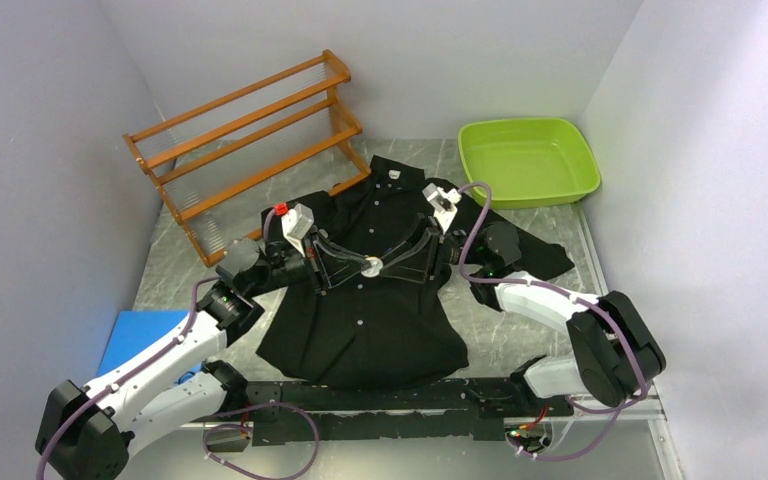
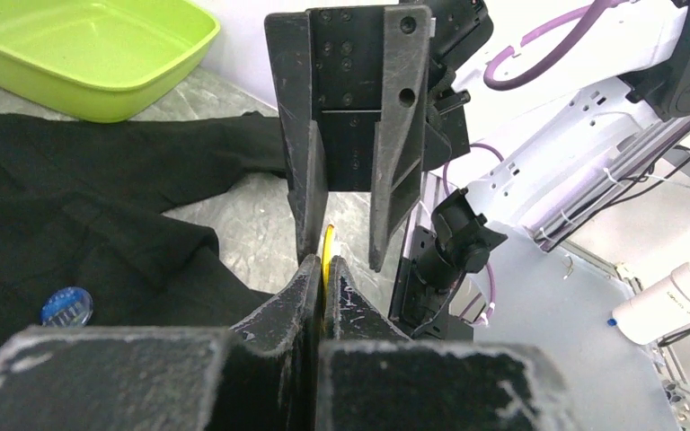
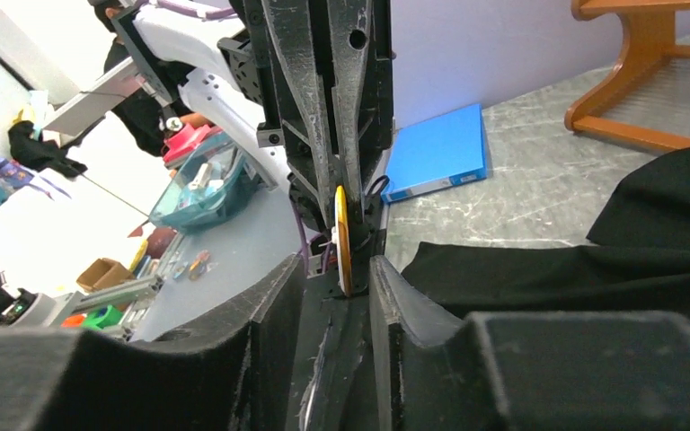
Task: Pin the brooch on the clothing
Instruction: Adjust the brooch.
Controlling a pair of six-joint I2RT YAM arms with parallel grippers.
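Left gripper: pinching one yellow brooch | right gripper: straddling | shirt: one

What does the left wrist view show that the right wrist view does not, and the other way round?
Only the left wrist view: the green tub, a small blue disc lying on the shirt, and a white bottle.
Only the right wrist view: the blue folder and part of the wooden rack.
Both: the shirt, and the yellow brooch seen edge-on, pinched by the left gripper, while the jaws of the right gripper stand apart on either side of it.
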